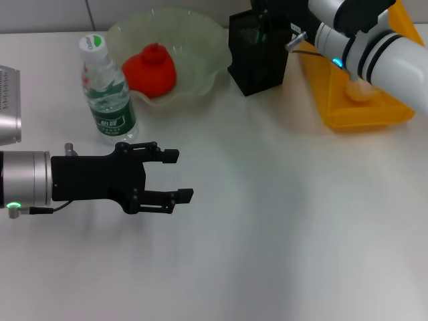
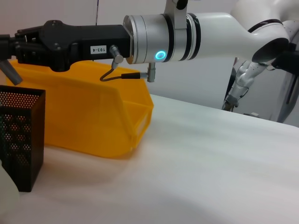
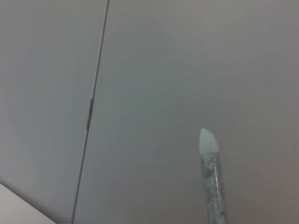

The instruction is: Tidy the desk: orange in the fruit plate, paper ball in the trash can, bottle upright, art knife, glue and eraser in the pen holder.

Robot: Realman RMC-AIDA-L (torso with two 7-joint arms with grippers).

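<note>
The orange (image 1: 150,70) lies in the pale-green fruit plate (image 1: 208,50). To the plate's left, the bottle (image 1: 107,90) stands upright. My right gripper (image 1: 269,12) hovers over the black mesh pen holder (image 1: 261,57), shut on the art knife (image 3: 210,177), whose whitish tip points up. The knife's lower end (image 2: 10,72) hangs just above the holder's rim (image 2: 21,93). The paper ball (image 1: 359,91) sits in the yellow trash can (image 1: 374,115). My left gripper (image 1: 178,176) is open and empty, low over the table in front of the bottle. Glue and eraser are out of view.
A silver-grey object (image 1: 8,107) sits at the table's left edge. The trash can (image 2: 93,116) stands right beside the pen holder. A wall runs behind the desk, and further robot hardware (image 2: 238,88) stands beyond the far edge.
</note>
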